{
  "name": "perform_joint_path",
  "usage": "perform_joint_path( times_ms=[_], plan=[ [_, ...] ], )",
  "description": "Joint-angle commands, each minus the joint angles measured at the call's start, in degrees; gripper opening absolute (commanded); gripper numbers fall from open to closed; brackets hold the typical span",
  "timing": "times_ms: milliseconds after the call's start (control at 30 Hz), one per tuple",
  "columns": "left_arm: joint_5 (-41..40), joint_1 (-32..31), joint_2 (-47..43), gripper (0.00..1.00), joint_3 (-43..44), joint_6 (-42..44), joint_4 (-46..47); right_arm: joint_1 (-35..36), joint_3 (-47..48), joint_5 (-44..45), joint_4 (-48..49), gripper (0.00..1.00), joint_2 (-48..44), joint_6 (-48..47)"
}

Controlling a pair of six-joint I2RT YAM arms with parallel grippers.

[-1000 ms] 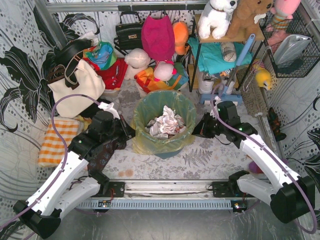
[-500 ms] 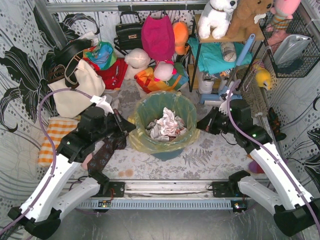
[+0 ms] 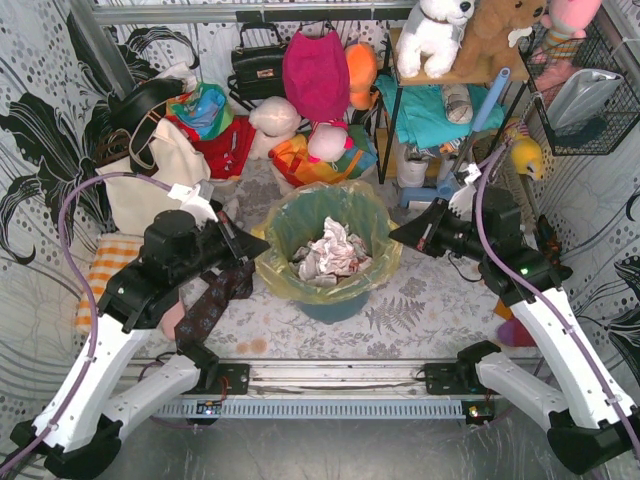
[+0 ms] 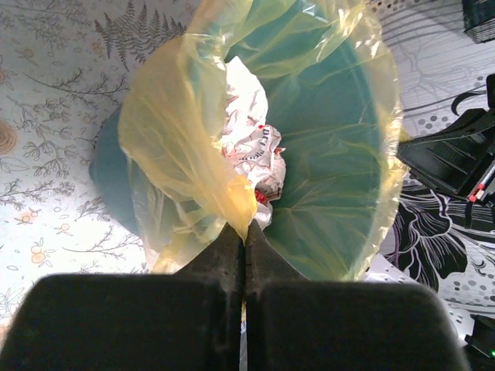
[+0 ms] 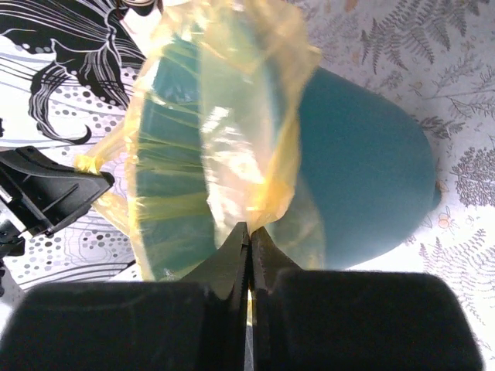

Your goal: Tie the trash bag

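The trash bag [image 3: 300, 268], thin yellow-green plastic, lines the round teal bin [image 3: 330, 305] at the table's middle. Crumpled white paper [image 3: 328, 250] lies inside it. My left gripper [image 3: 254, 262] is shut on the bag's left rim, and in the left wrist view a yellow fold of the bag [image 4: 182, 139] runs into the tips of that gripper [image 4: 245, 232]. My right gripper [image 3: 397, 235] is shut on the right rim. In the right wrist view the film [image 5: 247, 131] is pinched at the tips of that gripper [image 5: 249, 230], beside the bin's wall [image 5: 363, 162].
Handbags [image 3: 150, 170], a pink bag [image 3: 315, 70] and stuffed toys [image 3: 435, 30] crowd the back. A shelf rack [image 3: 440, 110] stands back right. An orange checked cloth [image 3: 105, 265] lies at the left, a dark patterned cloth [image 3: 212, 305] under the left arm. The mounting rail [image 3: 330, 375] runs along the front.
Both grippers, still shut on the bag's rim, have risen and drawn apart. The rim has come up off the bin and stretched wider.
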Motion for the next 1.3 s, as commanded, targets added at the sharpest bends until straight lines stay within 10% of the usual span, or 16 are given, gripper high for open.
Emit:
perform_joint_path(
  times_ms=[0, 867, 1133, 1267],
  plan=[
    [1.1, 0.2, -0.7, 0.0, 3.0, -0.4, 1.1, -0.1, 4.0, -0.4, -0.8, 0.0, -1.2, 0.4],
    [1.5, 0.2, 3.7, 0.0, 10.6, 1.1, 2.3, -0.1, 12.4, -0.6, 0.2, 0.0, 2.7, -0.3],
    [2.1, 0.2, 3.2, 0.0, 5.2, 0.5, 3.5, -0.2, 12.8, 7.6, -14.6, 0.0, 1.8, -6.8],
    [3.9, 0.2, 3.2, 0.0, 3.2, 0.2, 3.9, -0.2, 10.4, 6.2, -18.1, 0.2, 1.8, -8.0]
  ],
)
